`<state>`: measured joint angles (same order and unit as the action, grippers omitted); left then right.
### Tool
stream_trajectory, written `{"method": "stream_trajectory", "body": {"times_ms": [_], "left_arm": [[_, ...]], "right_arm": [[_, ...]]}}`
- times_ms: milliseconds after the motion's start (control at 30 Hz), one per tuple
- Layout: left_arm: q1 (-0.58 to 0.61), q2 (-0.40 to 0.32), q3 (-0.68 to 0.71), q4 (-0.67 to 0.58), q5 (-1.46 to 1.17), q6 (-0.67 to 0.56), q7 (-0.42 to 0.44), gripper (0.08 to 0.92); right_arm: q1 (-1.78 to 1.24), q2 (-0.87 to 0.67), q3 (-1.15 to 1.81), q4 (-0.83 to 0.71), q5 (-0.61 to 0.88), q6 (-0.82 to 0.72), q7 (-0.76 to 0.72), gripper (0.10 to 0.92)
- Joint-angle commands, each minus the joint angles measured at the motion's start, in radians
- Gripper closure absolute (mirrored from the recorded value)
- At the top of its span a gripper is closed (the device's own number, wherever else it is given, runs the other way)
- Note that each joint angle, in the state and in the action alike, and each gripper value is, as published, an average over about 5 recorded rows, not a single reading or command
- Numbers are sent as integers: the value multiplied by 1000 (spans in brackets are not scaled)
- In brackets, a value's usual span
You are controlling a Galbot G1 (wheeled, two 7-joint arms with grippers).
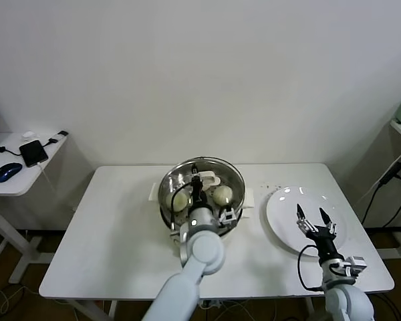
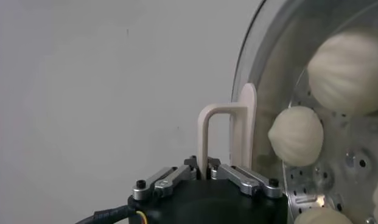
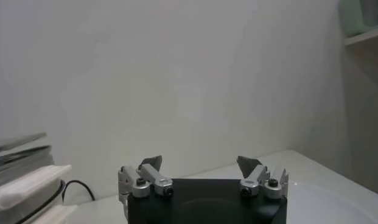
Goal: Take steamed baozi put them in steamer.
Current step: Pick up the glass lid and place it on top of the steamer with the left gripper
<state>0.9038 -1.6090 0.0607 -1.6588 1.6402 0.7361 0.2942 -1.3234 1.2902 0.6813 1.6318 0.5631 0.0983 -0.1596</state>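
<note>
Your left gripper (image 1: pixel 196 179) is clamped on the handle (image 2: pixel 220 137) of the glass lid (image 1: pixel 202 184), holding it tilted over the steamer (image 1: pixel 166 212) at the table's (image 1: pixel 113 227) centre. Baozi (image 1: pixel 222 195) lie inside. Your right gripper (image 1: pixel 314 217) hangs released over the plate (image 1: pixel 284 207), at right.

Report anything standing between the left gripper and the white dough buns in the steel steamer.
The round glass lid does: the left gripper is shut on its cream handle, with the cream-white buns in the steel steamer beyond the glass.
</note>
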Motion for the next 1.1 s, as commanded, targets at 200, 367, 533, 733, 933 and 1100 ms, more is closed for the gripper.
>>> {"method": "stream_trajectory", "body": {"times_ms": [200,367,533,733,933,1100], "left_arm": [[2,-49,5,32,40,37,23,840],[2,-49,-1,37,43,31,18,840],[4,-49,-5,32,50,22,18,840],[8,-49,-4,23,54,15,35,840],[11,-48,-1,20,38,0,26,840],[25,-36,-3,10,19,-37,-13,822]], "right_arm": [[6,1,-2,-10,1,2,-1,203],[4,0,-2,-13,1,5,-2,203],[2,1,-2,-11,1,6,-2,203],[1,2,-4,-11,1,8,-2,202],[-2,4,-5,-9,1,9,-2,203],[-3,4,-5,-10,0,10,-3,203]]}}
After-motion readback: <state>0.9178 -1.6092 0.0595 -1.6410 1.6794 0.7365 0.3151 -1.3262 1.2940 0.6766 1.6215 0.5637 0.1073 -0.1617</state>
